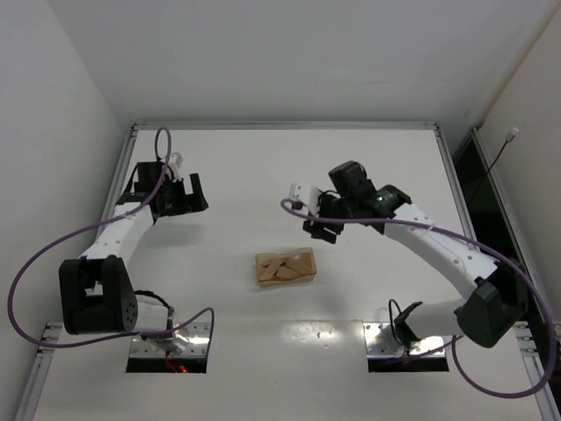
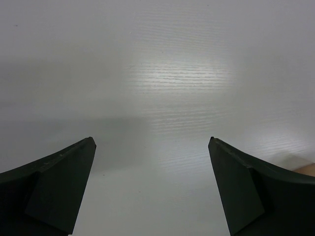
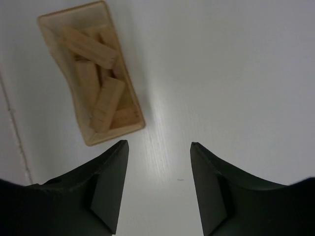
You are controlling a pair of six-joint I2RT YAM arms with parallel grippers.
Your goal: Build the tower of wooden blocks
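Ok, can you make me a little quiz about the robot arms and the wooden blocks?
1. True or false: the blocks are already stacked up neatly.
2. Where are the blocks lying? A: loose in the tray. B: on the floor. C: in a row along the back wall.
3. Fill the gap: the left gripper and the right gripper are both ____, with nothing between their fingers.
Key: 1 false; 2 A; 3 open.
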